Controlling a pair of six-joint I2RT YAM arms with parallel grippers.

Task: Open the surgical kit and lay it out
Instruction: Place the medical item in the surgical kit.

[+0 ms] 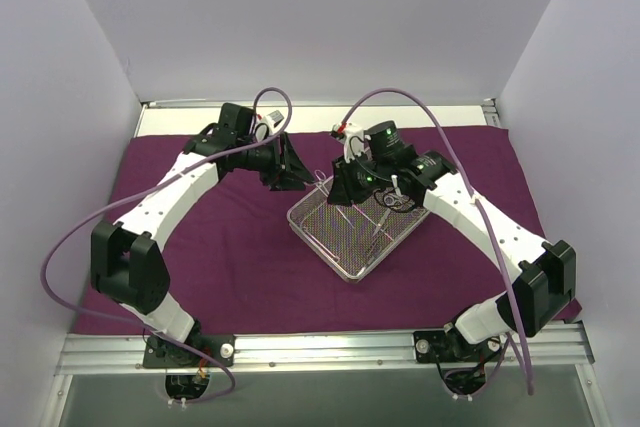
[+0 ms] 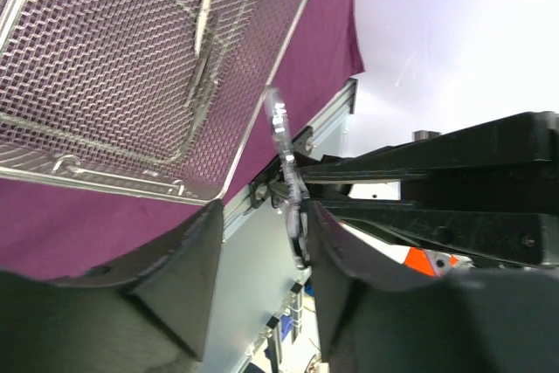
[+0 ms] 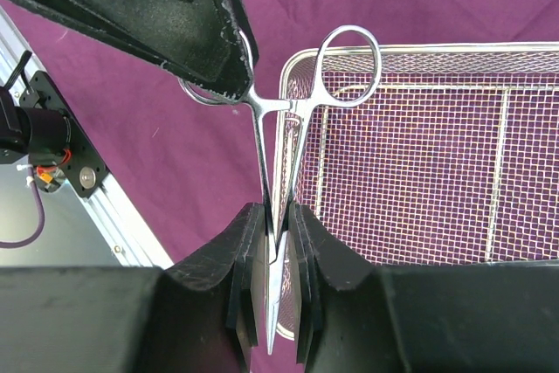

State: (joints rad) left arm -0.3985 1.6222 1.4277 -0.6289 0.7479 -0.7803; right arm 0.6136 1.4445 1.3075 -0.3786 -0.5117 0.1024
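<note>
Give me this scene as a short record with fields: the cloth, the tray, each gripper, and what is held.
cloth: purple cloth wrap, spread open on the table
tray: wire-mesh tray on the cloth, other instruments inside
right gripper: shut on the tip end of a scissor-like instrument
left gripper: jaws apart, around that instrument's ring end
handover: not yet done

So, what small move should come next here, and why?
Probably the left gripper should close on the ring end of the forceps. The right gripper is shut on the shaft near a corner of the mesh tray, and one left finger sits against a ring.
</note>
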